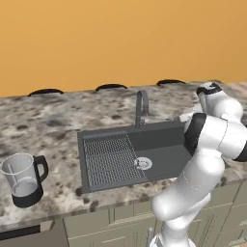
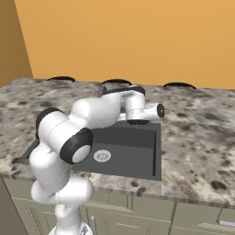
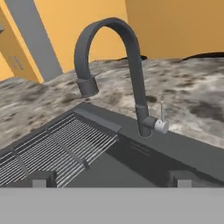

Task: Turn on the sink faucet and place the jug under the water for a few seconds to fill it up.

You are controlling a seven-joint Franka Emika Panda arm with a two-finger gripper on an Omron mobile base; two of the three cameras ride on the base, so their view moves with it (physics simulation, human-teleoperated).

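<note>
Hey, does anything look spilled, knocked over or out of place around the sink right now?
Nothing stands out. The jug stands upright on the counter left of the sink, no water runs from the faucet, and nothing looks spilled.

This is a kitchen, rendered rather than real. A speckled stone counter (image 1: 58, 120) runs along an orange wall (image 1: 120, 38), with a dark sink (image 1: 159, 144) sunk into it, a ribbed draining grid (image 1: 108, 159) and a round drain (image 1: 143, 163) inside. An arched tap (image 3: 127, 57) rises behind the sink. Pale cabinet fronts (image 2: 137, 215) sit below, and a measuring jug (image 1: 21, 179) stands on the counter.
</note>
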